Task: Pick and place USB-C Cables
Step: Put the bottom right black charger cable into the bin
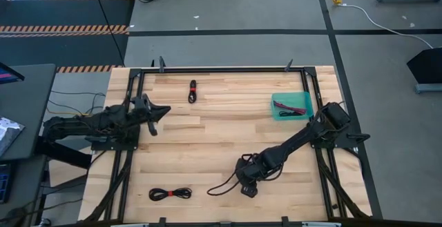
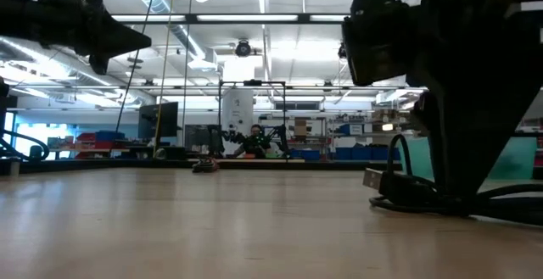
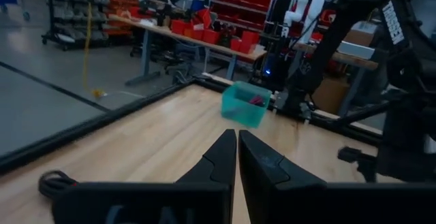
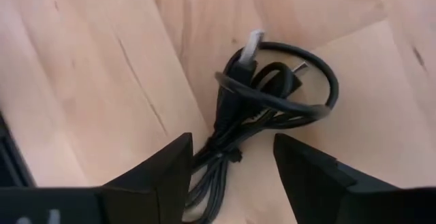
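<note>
A black coiled USB-C cable (image 4: 272, 91) lies flat on the wood near the table's near edge (image 1: 224, 184); its silver plug (image 2: 374, 177) shows in the low view. My right gripper (image 4: 231, 173) is low over it and open, one finger on either side of the bundle's strands, with no touch that I can see. Another black cable with a red tie (image 1: 193, 90) lies near the far edge, and a third (image 1: 170, 194) at the near edge. Further cables lie inside a teal bin (image 1: 291, 107). My left gripper (image 3: 237, 146) is shut and hovers at the table's left (image 1: 155, 113).
The teal bin (image 3: 245, 105) stands at the table's far right, beside the right arm's base. A black metal frame (image 1: 228, 69) runs along the table's edges. Bare wood lies between the arms in the middle of the table. A person sits far back in the room (image 2: 254, 139).
</note>
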Motion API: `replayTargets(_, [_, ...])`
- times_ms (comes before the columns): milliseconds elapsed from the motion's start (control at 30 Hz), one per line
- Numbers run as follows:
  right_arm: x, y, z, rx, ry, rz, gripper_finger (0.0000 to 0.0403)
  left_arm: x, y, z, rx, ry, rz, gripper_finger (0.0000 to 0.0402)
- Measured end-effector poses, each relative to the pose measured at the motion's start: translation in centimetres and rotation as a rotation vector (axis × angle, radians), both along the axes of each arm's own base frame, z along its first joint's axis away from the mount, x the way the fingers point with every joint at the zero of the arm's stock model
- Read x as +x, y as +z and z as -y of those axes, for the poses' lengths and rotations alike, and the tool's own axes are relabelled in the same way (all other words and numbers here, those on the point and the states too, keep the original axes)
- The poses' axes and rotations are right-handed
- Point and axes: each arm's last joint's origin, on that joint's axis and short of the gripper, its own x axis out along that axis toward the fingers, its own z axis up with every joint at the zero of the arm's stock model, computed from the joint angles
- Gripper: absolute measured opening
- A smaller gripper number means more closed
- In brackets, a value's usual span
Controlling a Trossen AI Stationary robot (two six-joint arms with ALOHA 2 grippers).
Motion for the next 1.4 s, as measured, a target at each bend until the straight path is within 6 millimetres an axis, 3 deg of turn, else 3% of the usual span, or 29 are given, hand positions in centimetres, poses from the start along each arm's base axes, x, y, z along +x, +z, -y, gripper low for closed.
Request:
replayTargets(300, [-0.8, -1.1, 0.4, -0.201, 0.047, -0.058, 0.0168, 0.2, -0.2, 0.1, -0.037, -0.023, -0.010, 0.0025])
replayTargets(533, [-1.8, -0.4, 1.4, -0.327, 0.116, -0.107, 0.0038, 0.2, -0.2, 0.1, -0.081, -0.024, 0.001, 0.0025])
replayTargets(700, [-3.2, 0.7, 3.2, -0.445, 0.159, -0.221, 0.0038, 0.3, -0.3, 0.2, -0.108, -0.078, 0.006, 0.0025])
replayTargets(1033, [-6.4, 6.1, 9.6, -0.745, 0.211, -0.499, 0.0038, 0.2, -0.9, 0.3, -0.136, -0.104, -0.053, 0.0025])
replayTargets(1400, [-8.8, 10.6, 16.1, -0.727, 0.104, -0.500, 0.0029, 0.2, -0.9, 0.3, -0.134, -0.104, -0.055, 0.0025])
